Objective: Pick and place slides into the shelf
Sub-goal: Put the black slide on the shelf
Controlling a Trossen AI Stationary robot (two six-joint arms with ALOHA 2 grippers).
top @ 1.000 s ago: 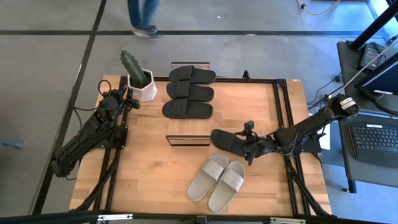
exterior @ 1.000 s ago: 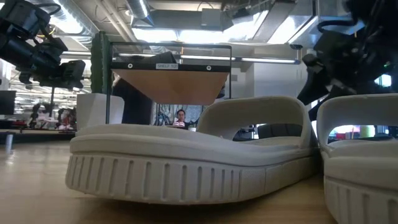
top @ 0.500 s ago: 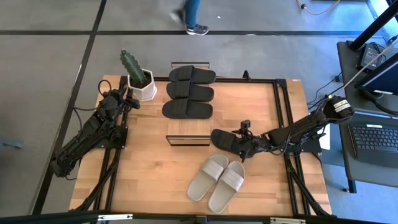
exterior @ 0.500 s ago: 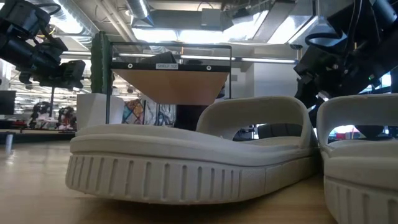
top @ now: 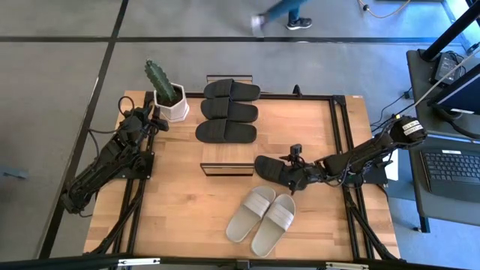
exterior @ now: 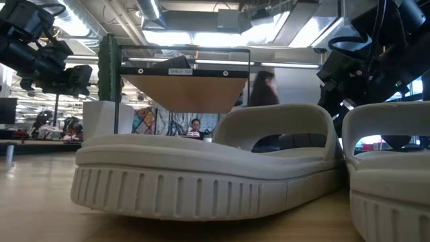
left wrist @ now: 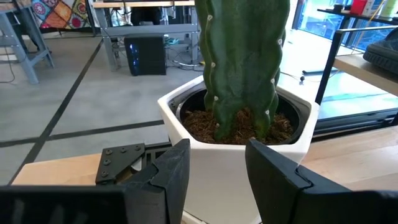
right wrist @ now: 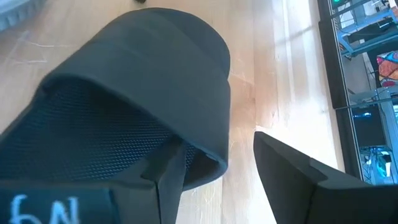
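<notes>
The step in hand was judged to be the pick of the fourth black slide (top: 274, 169), which lay on the bench (top: 180, 202) just right of the shelf (top: 226, 159) and apart from it. The right claw (top: 295, 174) was down at this slide's strap end. In the right wrist view its fingers (right wrist: 298, 180) stood fairly wide, one tucked under the strap (right wrist: 155, 93) and the other outside it over bare wood; whether either pad pressed the strap could not be settled from that view, so no grip was recorded. The next move would call for closing on the strap, lifting clear, and carrying the slide left to the shelf. Three black slides (top: 227, 110) lay in a row on top of the shelf. The grey-beige pair (top: 262, 217) lay side by side near the front edge, untouched. The left claw (top: 157, 120) waited beside the cactus pot (top: 174, 109), fingers (left wrist: 177, 168) parted and holding nothing.
</notes>
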